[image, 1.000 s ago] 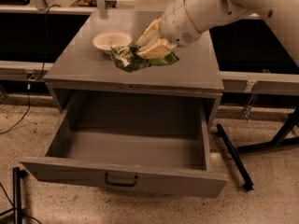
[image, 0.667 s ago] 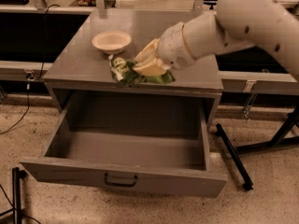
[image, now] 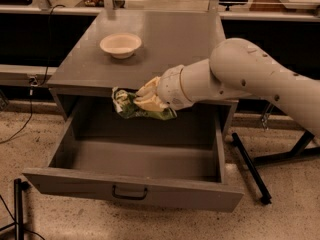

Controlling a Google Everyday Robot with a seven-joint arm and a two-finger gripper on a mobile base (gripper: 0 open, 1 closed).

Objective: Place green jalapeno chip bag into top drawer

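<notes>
We note a speckled floor point(image: 35, 134) at left and a cream bowl point(image: 120, 45) on the grey cabinet top point(image: 180, 39). The green jalapeno chip bag point(image: 124, 107) hangs off the top's front edge, over the open top drawer point(image: 135, 190). The gripper point(image: 146, 100) has its jaws clamped on the bag. A black stand leg point(image: 250, 169) lies at right.

Arm reaches leftward from right; hand point(image: 142, 100) mid-frame, fingers clamped.

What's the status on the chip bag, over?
Gripper shut on green jalapeno chip bag, in the air just past the cabinet front edge. Top drawer open below it. Bowl on cabinet top, not in the way.
</notes>
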